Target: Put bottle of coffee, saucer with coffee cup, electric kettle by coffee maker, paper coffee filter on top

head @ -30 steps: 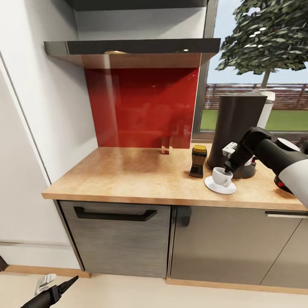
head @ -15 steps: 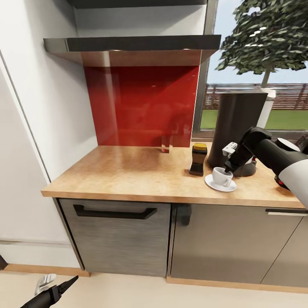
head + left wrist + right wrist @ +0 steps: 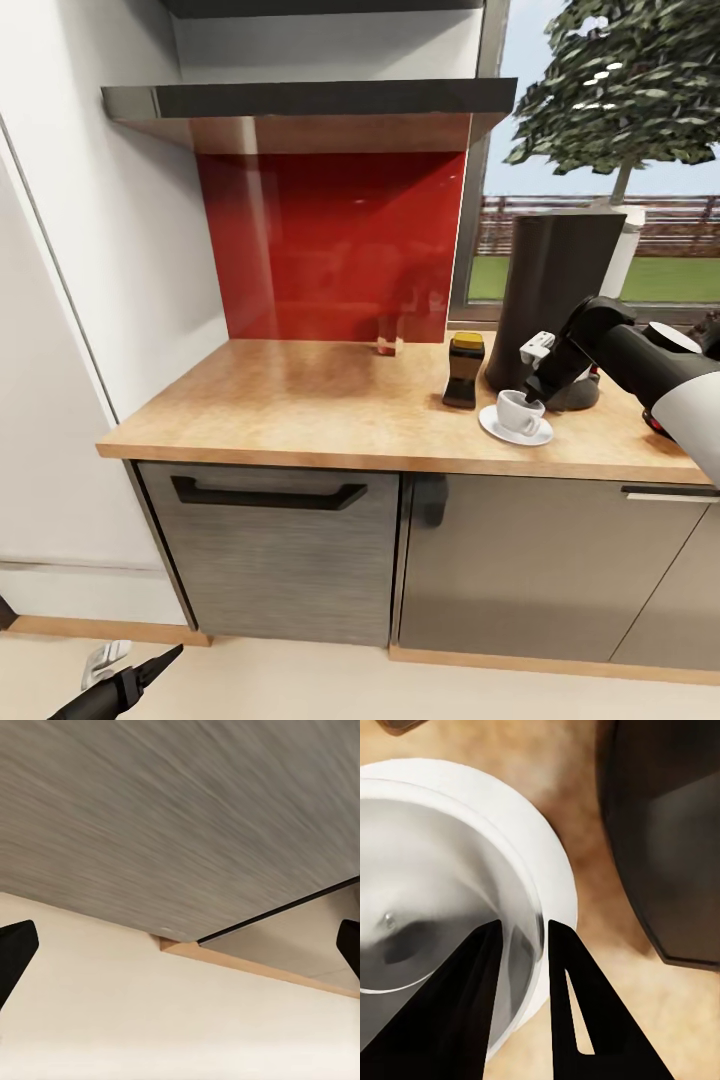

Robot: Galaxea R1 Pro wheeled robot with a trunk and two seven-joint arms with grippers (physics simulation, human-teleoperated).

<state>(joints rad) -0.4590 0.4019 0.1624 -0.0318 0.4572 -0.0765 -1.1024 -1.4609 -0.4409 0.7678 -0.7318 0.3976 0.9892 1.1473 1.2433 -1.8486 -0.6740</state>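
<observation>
One coffee cup (image 3: 518,412) sits on one saucer (image 3: 514,432) on the tabletop (image 3: 330,405), just beside the coffee maker (image 3: 556,300). My right end effector (image 3: 537,391) pinches the cup's rim: in the right wrist view one finger (image 3: 461,1001) is inside the cup (image 3: 435,900) and the other outside over the saucer (image 3: 551,870), rim wall between them. One bottle of coffee (image 3: 463,372) stands upright, just left of the coffee maker, near the cup but apart from it. The coffee maker's dark base (image 3: 667,840) lies close to the saucer, a strip of tabletop between them.

My right arm covers the lower front of the coffee maker. A red-black object (image 3: 655,428) at the right edge is half behind my arm; can't tell what it is. One small reddish item (image 3: 387,348) at the red backsplash (image 3: 330,240) is too small to identify.

My left end effector (image 3: 120,680) hangs low near the floor (image 3: 300,690), cut off by the frame edge. In the left wrist view its two fingertips (image 3: 15,952) are spread wide, holding nothing, facing a grey cabinet front (image 3: 180,817).
</observation>
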